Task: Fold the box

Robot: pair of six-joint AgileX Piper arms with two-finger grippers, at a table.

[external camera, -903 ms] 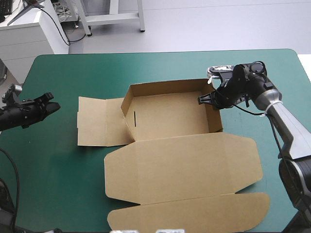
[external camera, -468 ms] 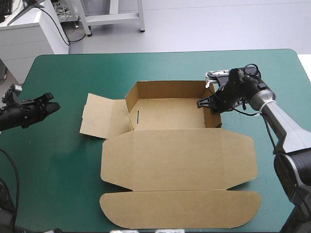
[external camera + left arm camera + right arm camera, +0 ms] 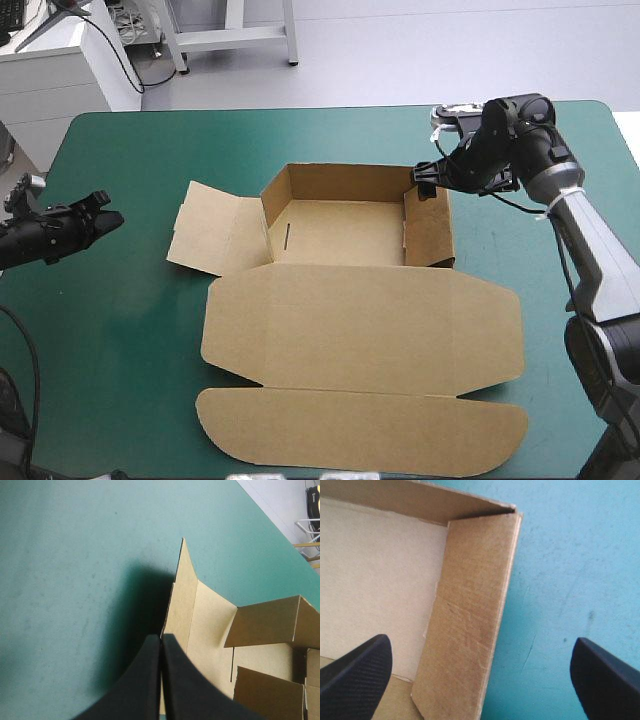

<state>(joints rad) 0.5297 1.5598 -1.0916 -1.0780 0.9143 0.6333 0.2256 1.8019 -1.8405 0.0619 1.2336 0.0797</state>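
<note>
Your left hand (image 3: 105,217), fingers pressed together, hovers near the worktop's (image 3: 130,330) left edge, well apart from the brown box (image 3: 340,235) at mid-worktop, whose left flap (image 3: 212,230) lies splayed outward. Slide that hand under the flap's outer edge and raise it square to the far wall (image 3: 345,183). Your right hand (image 3: 425,185), fingers spread, straddles the raised right wall (image 3: 428,232); I can't tell whether that wall is tucked home, so brace it while you fold.

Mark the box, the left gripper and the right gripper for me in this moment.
box (image 3: 360,325), high view, on the flat lid panel nearest the robot.
left gripper (image 3: 161,641), left wrist view, where its shut fingers meet.
right gripper (image 3: 426,183), high view, between its fingertips at the box's right wall.
</note>
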